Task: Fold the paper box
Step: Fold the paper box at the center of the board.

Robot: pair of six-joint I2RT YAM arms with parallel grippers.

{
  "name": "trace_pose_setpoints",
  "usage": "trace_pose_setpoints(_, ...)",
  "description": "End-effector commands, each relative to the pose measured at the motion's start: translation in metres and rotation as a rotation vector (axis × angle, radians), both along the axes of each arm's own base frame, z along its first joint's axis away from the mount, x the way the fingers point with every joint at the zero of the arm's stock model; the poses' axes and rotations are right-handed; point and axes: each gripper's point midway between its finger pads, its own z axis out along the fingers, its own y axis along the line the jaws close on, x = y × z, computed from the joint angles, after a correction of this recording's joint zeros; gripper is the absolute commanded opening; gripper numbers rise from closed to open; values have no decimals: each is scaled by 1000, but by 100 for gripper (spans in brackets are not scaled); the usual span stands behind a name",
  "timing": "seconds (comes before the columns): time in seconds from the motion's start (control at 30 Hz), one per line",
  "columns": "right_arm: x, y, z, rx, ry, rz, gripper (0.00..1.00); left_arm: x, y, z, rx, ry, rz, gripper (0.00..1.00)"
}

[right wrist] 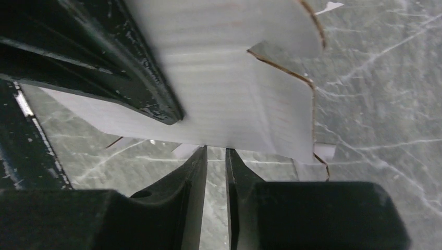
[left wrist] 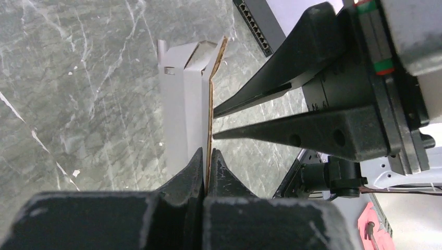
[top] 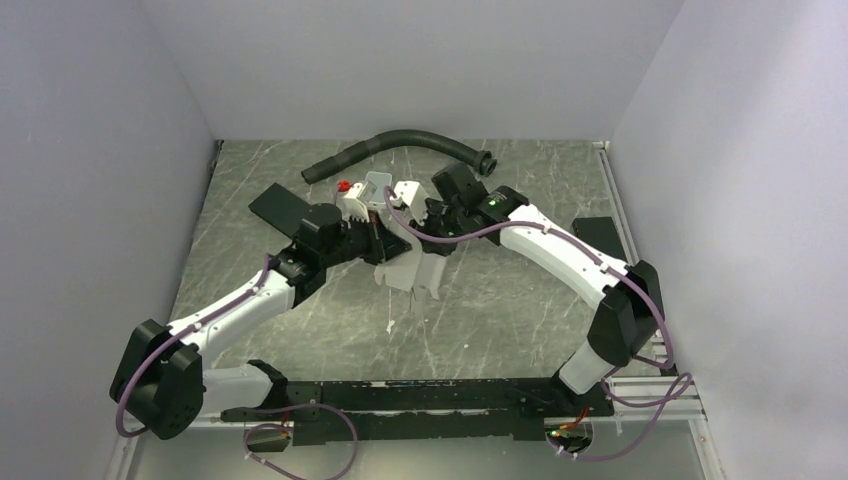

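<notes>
The paper box (top: 412, 268) is a white creased cardboard sheet held upright over the middle of the table. My left gripper (top: 385, 243) is shut on its brown-edged panel; in the left wrist view the jaws (left wrist: 208, 155) pinch that thin edge while the box (left wrist: 180, 104) runs away from them. My right gripper (top: 427, 228) meets it from the other side. In the right wrist view the right gripper (right wrist: 216, 151) stands slightly open with bare table in the gap, and the box (right wrist: 224, 99) has its lower edge just past the tips. The left fingers (right wrist: 130, 78) clamp it at upper left.
A curved black hose (top: 400, 145) lies at the back. A black flat pad (top: 283, 207), a small red part (top: 344, 186) and a light grey tile (top: 378, 185) sit behind the grippers. Another black pad (top: 597, 235) lies at the right, and a black rail (top: 430, 395) runs along the near edge.
</notes>
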Motion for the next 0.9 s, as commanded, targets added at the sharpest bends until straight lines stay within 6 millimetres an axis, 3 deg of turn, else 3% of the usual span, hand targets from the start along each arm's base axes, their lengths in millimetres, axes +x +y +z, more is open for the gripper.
trace_pose_setpoints(0.0,-8,19,16,134,29,56,25,-3,-10,34,-91,-101,-54,0)
trace_pose_setpoints(0.17,6,8,20,175,54,25,31,-8,-9,30,-69,-107,-83,0)
trace_pose_setpoints(0.23,1,4,26,198,71,70,32,-9,-8,27,-47,-109,-88,0)
trace_pose_setpoints(0.3,-26,3,44,256,119,237,33,-8,-5,24,-15,-124,-89,0)
trace_pose_setpoints(0.4,-64,-8,85,339,97,453,42,-9,-1,20,46,-167,-112,0)
trace_pose_setpoints(0.5,-80,-26,125,410,41,516,51,-11,3,20,98,-228,-150,0)
trace_pose_setpoints(0.57,-71,-39,144,446,1,473,54,-13,4,23,127,-269,-183,0)
trace_pose_setpoints(0.63,-50,-50,150,444,-42,391,56,-17,3,28,140,-315,-224,0)
trace_pose_setpoints(0.73,-13,-68,141,412,-97,273,57,-29,-1,38,146,-416,-336,0)
trace_pose_setpoints(0.8,3,-74,128,386,-116,258,57,-36,-2,43,150,-467,-392,0)
trace_pose_setpoints(0.87,5,-76,115,364,-142,317,57,-45,0,44,162,-491,-447,0)
